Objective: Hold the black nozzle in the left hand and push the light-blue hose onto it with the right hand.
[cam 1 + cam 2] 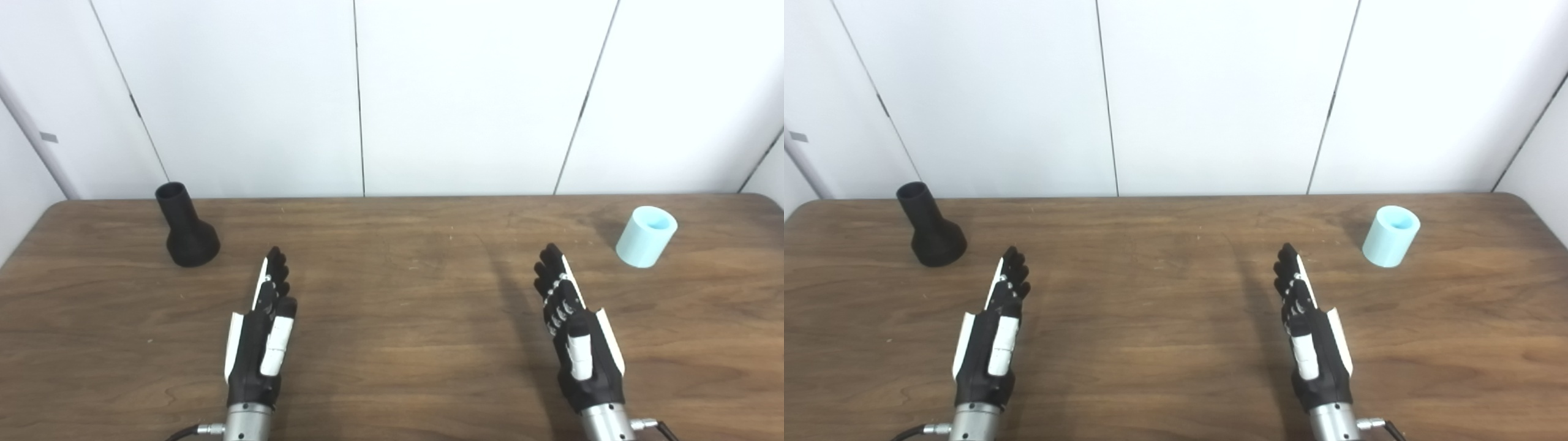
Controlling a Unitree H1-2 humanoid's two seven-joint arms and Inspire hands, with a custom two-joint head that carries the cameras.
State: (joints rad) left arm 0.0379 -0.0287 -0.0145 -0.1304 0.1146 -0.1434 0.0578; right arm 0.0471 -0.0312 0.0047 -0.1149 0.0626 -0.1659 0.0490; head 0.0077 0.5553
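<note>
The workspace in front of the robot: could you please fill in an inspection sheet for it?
Surface: brown wooden table, a few pale specks on it.
Job's things: black nozzle standing wide end down, far left; light-blue hose, a short piece standing on end, far right. Well apart, not joined.
Clutter: nothing seen.
Hands: left hand and right hand both open, fingers stretched forward, holding nothing, each short of its thing.
Cables: a black cable at the right wrist, another at the left wrist.
Surroundings: white wall panels behind the table.
</note>
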